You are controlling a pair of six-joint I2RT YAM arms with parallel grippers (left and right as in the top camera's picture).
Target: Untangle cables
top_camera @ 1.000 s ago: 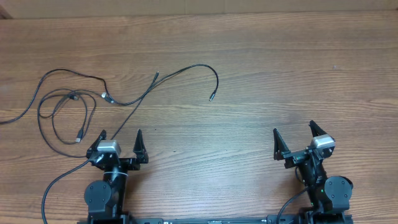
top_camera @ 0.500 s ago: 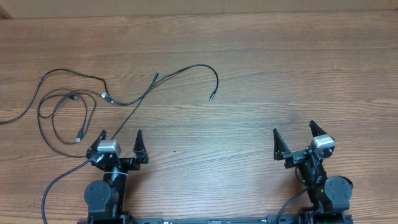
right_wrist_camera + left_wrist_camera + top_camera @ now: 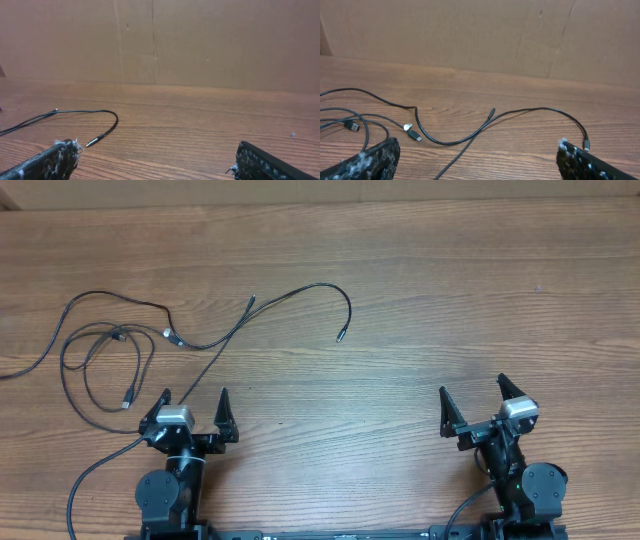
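Observation:
The cables (image 3: 110, 345) lie in a loose black tangle on the wooden table's left half. One strand arcs right and ends in a plug (image 3: 340, 335); another plug tip (image 3: 251, 301) points toward the back. My left gripper (image 3: 194, 395) stands open just in front of the tangle. In the left wrist view a thin cable (image 3: 465, 150) runs along the table between its fingers (image 3: 370, 160), and nothing is held in that gripper (image 3: 477, 160). My right gripper (image 3: 472, 386) is open over bare wood at the right. Its wrist view shows the arcing cable (image 3: 112, 117) ahead to the left of the gripper (image 3: 157, 162).
A cardboard wall (image 3: 470, 35) closes off the back of the table (image 3: 450, 290). One cable strand runs off the left edge (image 3: 10, 373). A black wire (image 3: 78, 480) curves toward the front edge beside the left arm's base.

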